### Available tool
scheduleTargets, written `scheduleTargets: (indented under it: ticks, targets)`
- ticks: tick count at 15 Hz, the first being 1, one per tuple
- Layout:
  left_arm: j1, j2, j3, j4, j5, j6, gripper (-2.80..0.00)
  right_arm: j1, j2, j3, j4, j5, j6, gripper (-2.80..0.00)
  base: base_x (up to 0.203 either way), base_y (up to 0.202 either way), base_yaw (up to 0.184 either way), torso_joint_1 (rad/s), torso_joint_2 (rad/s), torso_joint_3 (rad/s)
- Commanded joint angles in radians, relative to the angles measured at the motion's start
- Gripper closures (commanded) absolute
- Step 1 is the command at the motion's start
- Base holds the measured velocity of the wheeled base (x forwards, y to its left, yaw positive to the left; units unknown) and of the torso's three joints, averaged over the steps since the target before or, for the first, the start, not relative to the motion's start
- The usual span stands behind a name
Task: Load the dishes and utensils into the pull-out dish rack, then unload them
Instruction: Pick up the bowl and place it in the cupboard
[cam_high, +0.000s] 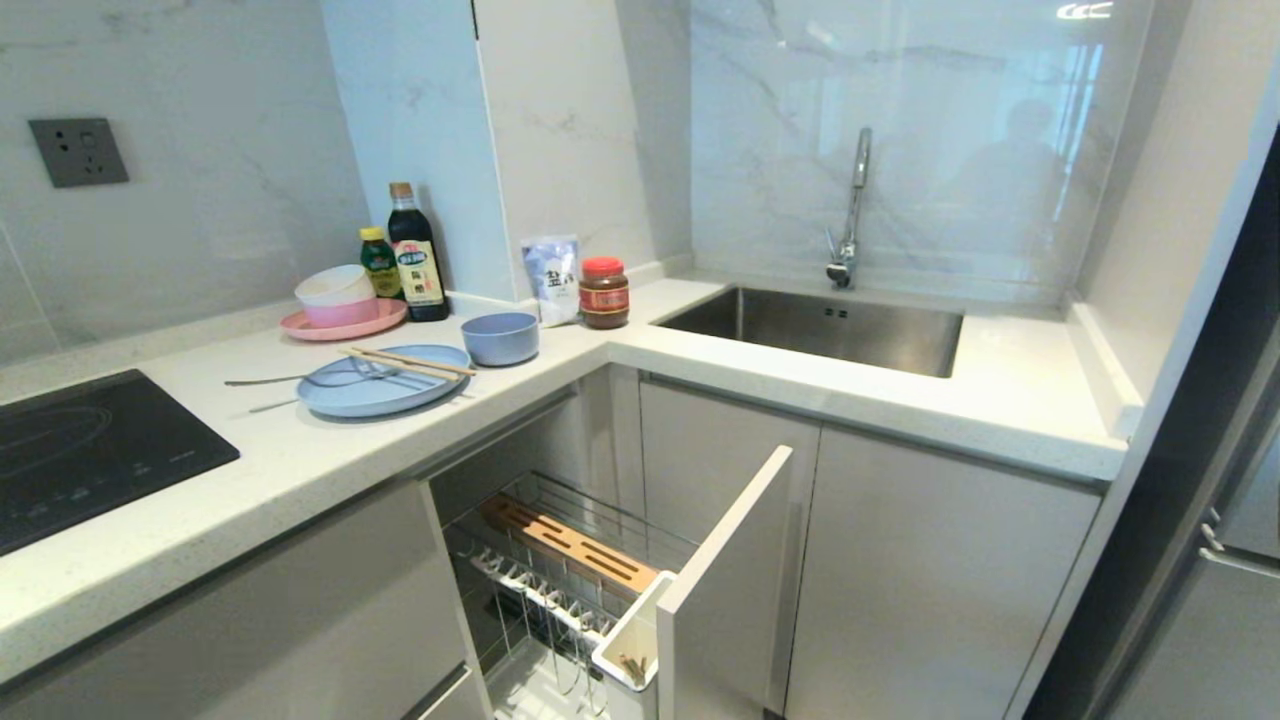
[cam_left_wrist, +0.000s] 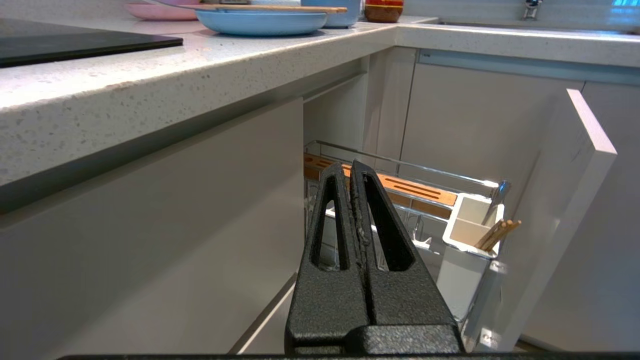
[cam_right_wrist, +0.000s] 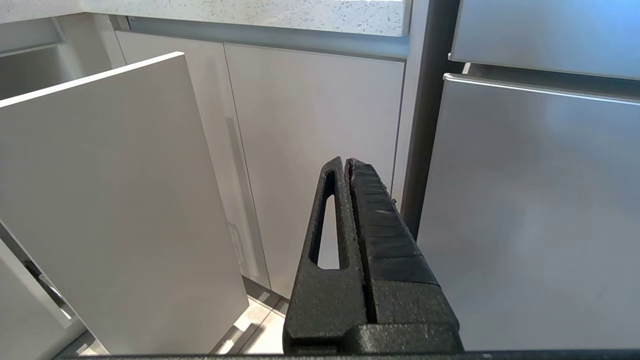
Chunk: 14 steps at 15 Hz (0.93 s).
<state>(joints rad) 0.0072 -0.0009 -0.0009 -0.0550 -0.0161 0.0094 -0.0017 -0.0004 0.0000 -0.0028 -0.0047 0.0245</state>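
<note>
Blue plate (cam_high: 385, 388) carrying chopsticks (cam_high: 410, 362) sits on the bench (cam_high: 300, 470) beside the bowl (cam_high: 500, 338); neither arm shows from the head. Wrist views show left gripper (cam_left_wrist: 350, 172) near the rack (cam_left_wrist: 400, 187) and right gripper (cam_right_wrist: 346, 167), jaws closed, empty.

Worktop (cam_high: 300, 470): speckled, matt stone; plate (cam_high: 385, 385) and bowl (cam_high: 500, 337): matt plastic; rack (cam_high: 560, 560): chrome wire, wooden strip (cam_high: 570, 545); sink (cam_high: 830, 330): brushed metal; gripper fingers (cam_left_wrist: 350, 215): rough black plastic.

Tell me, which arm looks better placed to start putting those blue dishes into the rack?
Probably the left. Its left gripper faces the pull-out dish rack and the plate, while the right gripper faces cabinet doors.
</note>
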Motion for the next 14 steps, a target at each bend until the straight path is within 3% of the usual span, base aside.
scheduleTargets:
  ticks: [1, 6, 14]
  targets:
    - [0.000, 0.002, 0.027, 0.001, 0.006, -0.005, 0.00, 0.000, -0.004, 0.002, 0.000, 0.000, 0.000, 0.00, 0.000, 0.000, 0.000, 0.000, 0.00, 0.000]
    - [0.000, 0.002, 0.027, -0.005, 0.027, -0.075, 0.00, 0.000, -0.003, 0.002, 0.000, 0.000, 0.000, 0.00, 0.000, 0.000, 0.000, 0.000, 0.00, 0.000]
    - [0.000, 0.002, 0.027, -0.005, 0.027, -0.080, 0.00, 0.000, -0.004, 0.002, 0.000, 0.000, 0.000, 0.00, 0.000, 0.000, 0.000, 0.000, 0.00, 0.000]
